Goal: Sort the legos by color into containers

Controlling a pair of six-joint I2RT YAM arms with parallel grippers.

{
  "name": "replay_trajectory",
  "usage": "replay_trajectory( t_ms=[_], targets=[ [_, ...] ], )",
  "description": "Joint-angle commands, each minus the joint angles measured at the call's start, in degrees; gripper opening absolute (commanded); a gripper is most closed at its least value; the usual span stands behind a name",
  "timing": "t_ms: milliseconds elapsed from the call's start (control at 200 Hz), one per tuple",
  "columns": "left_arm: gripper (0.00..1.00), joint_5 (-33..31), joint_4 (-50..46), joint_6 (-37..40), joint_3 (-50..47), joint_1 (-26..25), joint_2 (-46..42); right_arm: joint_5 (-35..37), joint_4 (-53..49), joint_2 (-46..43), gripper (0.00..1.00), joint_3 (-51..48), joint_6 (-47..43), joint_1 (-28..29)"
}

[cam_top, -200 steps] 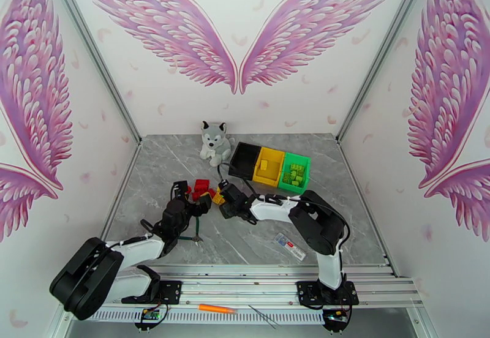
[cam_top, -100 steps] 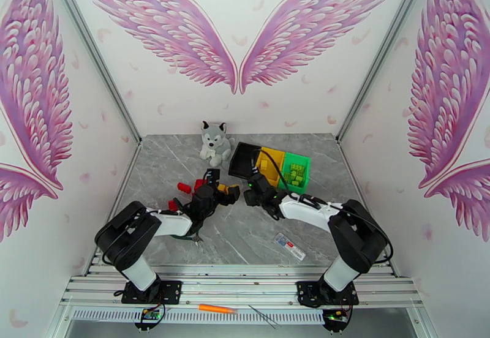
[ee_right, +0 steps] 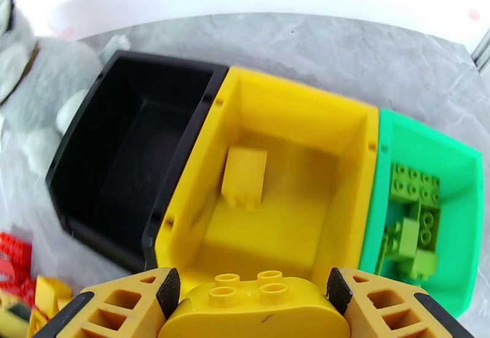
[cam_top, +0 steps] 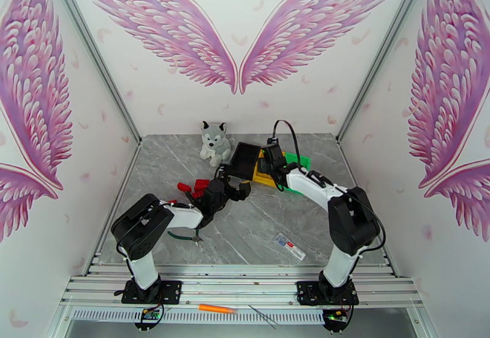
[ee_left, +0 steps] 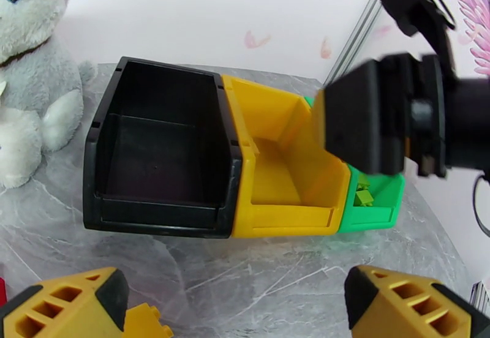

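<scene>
toy dog (cam_top: 214, 142): sits at the far left of the bin row, out of play.
red bricks (cam_top: 191, 187): loose heap on the table (cam_top: 257, 229), left of the bins, not yet sorted.
left gripper (ee_left: 236, 299): jaws wide and holding nothing. It is low over the table, facing the bins, with a loose yellow brick (ee_left: 144, 327) just beside its left finger.
black bin (ee_right: 131, 143): leftmost of the three and looks empty, likely the home for the reds.
yellow bin (ee_right: 294, 112): middle bin, with one settled yellow brick (ee_right: 245, 177) on its floor.
right gripper (ee_right: 252, 293): jaws clamped on the held yellow brick (ee_right: 257, 311), studs up, hanging above the yellow bin's near wall.
step in hand: drop the held brick into the yellow bin.
doing it well: carry the brick further in over the bare floor, come down low, then open the jaws. Released over the wall, it could bounce out or into a neighbouring bin.
green bin (ee_right: 450, 155): rightmost, touching the yellow bin, with several green bricks (ee_right: 413, 210) inside.
</scene>
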Motion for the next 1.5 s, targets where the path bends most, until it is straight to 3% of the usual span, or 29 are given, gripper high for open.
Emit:
replay_trajectory(
  t_ms=[0, 105, 305, 705, 1110, 1495],
  targets=[
    [0.99, -0.3, 0.1, 0.7, -0.6, 1.1, -0.9, 1.0, -5.3, 3.6, 0.75, 5.1, 1.1, -0.9],
    [0.99, -0.7, 0.6, 0.3, -2.8, 2.1, -2.5, 0.0, -6.0, 4.7, 0.83, 7.0, 1.4, -0.8],
    [0.99, -1.3, 1.6, -0.8, -7.5, 4.1, -5.9, -1.3, -4.0, 1.7, 0.86, 4.1, 1.6, 1.0],
    [0.99, -1.8, 2.3, -4.4, -17.9, 10.8, -14.3, -3.4, 1.3, -1.7, 0.9, -2.6, -3.4, 12.8],
    [0.99, 9.4, 12.8, -15.2, -26.6, 25.6, -12.9, -16.7, 2.0, 4.6, 0.96, -1.2, -16.3, 22.5],
    [0.99, 12.3, 15.7, -16.1, -30.7, 29.2, -14.9, -13.2, -2.3, 12.8, 0.97, 6.4, -18.5, 24.2]
  ],
)
